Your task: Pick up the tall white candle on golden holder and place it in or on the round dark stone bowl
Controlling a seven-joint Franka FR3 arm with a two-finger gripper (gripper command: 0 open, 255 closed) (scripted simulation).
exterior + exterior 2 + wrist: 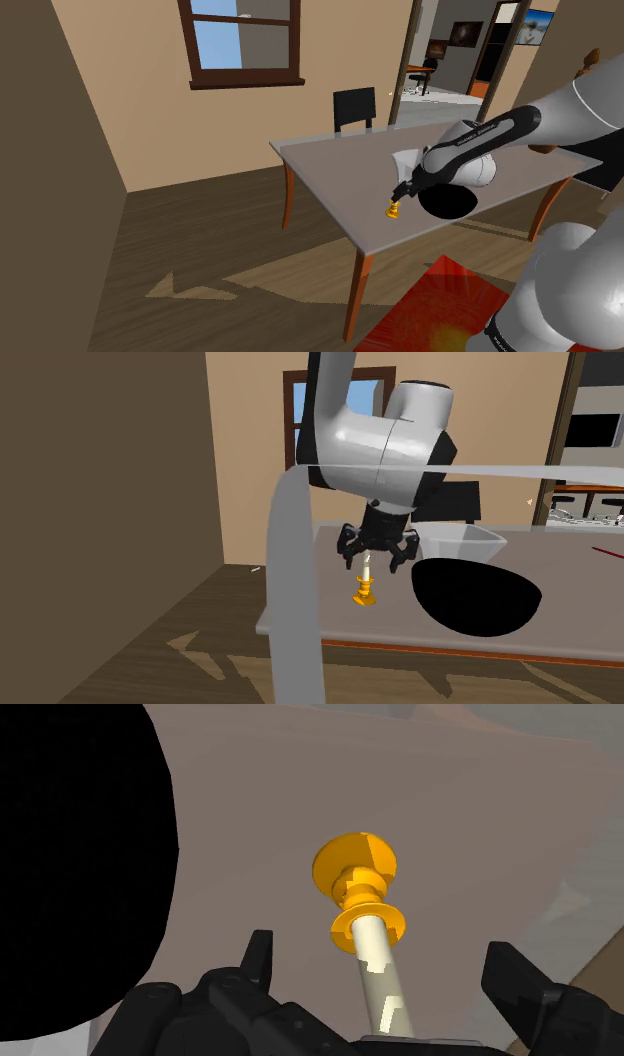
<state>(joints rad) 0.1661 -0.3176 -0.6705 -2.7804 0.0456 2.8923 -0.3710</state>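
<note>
One thing to move: the tall white candle on its golden holder [366, 584] stood upright on the grey surface [560, 637], its base resting there, close to the edge nearest the shoulder camera.
Hand: the all-black two-finger hand [372, 559] hung directly over the candle, pointing down.
Hand state: its fingers were spread wide. In the wrist view the white stem [378, 966] ran up between the two fingers [258, 954] with a clear gap on each side, so nothing was pinched.
Goal container: the round dark bowl [480, 602], drawn plain black, sat on the same surface just beside the candle, on the second exterior view's right.
Bowl contents: nothing could be made out inside it. Its inside was one flat black shape in the wrist view [70, 854], so this is a judgement rather than something seen.
Other container: a pale open-topped tub [482, 538] stood behind the bowl. What it held could not be told.
Done so far: by my reading, the approach was made and the hand was lined up around the candle.
Left to do: closing on the stem, lifting the candle, carrying it the short way sideways, and setting it in or on the bowl.
Progress: early, since the candle was neither gripped nor raised.
Risk: the tall, thin candle would probably tip if one finger touched it first.
</note>
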